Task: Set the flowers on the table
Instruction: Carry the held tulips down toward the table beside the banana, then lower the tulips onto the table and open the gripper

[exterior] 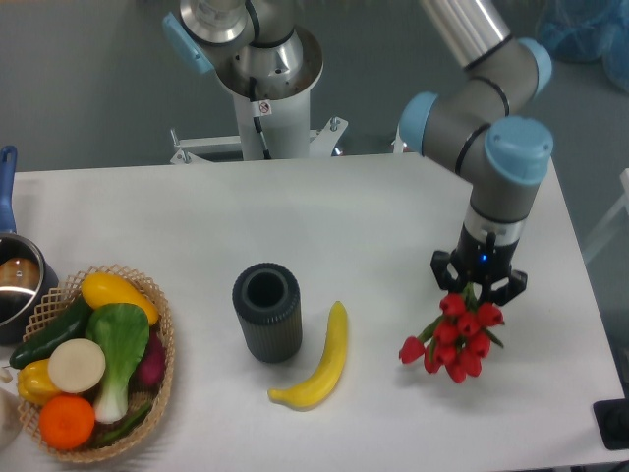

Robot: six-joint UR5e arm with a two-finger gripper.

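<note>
my jaws [479, 286] were closed on the flowers [450, 340], gripping the bunch near the top with the red buds hanging below, low over the right side of the white table [393, 206]. whether the lowest buds touched the surface could not be told from this angle; a faint shadow lay just beneath them. the bunch hung well right of the banana [319, 360] and the dark ribbed cylinder [266, 312], and far from the basket of vegetables [93, 354] at the left edge, where a pot [15, 280] sat partly out of frame. the carry looked all but finished. what remained, by my reckoning, was the last bit of descent, letting go of the bunch so it lay on the table, and lifting away.
</note>
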